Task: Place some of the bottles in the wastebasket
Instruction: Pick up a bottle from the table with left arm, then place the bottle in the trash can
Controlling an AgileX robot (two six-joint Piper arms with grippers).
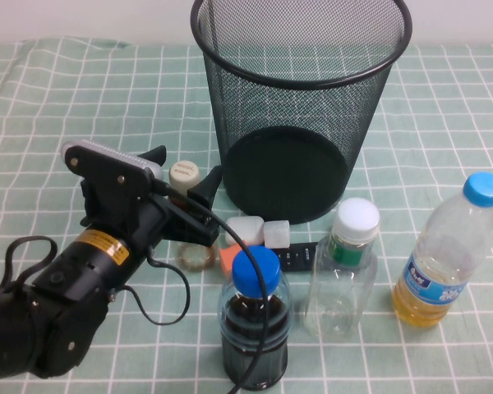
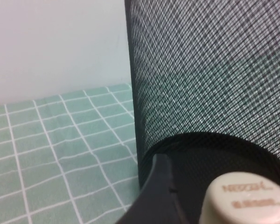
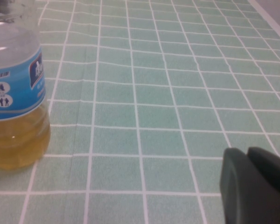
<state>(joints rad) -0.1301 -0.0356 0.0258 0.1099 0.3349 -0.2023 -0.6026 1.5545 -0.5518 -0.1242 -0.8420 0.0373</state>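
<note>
The black wire-mesh wastebasket (image 1: 300, 107) stands upright at the back middle; it fills the right half of the left wrist view (image 2: 210, 84). The small slim bottle shows its cream cap (image 1: 184, 175), just left of the basket's base; the cap is close in the left wrist view (image 2: 245, 200). My left gripper (image 1: 185, 170) is open with a finger on each side of that cap; one dark finger (image 2: 158, 193) stands a little apart from it. The bigger squarish bottle (image 1: 343, 275) with white cap and green band stands at front middle. My right gripper (image 3: 242, 154) is shut, low over bare cloth.
A blue-capped bottle of dark liquid (image 1: 255, 328) stands at the front, a blue-capped bottle of yellow liquid (image 1: 444, 263) at the right, also in the right wrist view (image 3: 14, 93). White cubes (image 1: 261, 231), an orange piece (image 1: 228, 258) and a black bar (image 1: 300, 256) lie before the basket.
</note>
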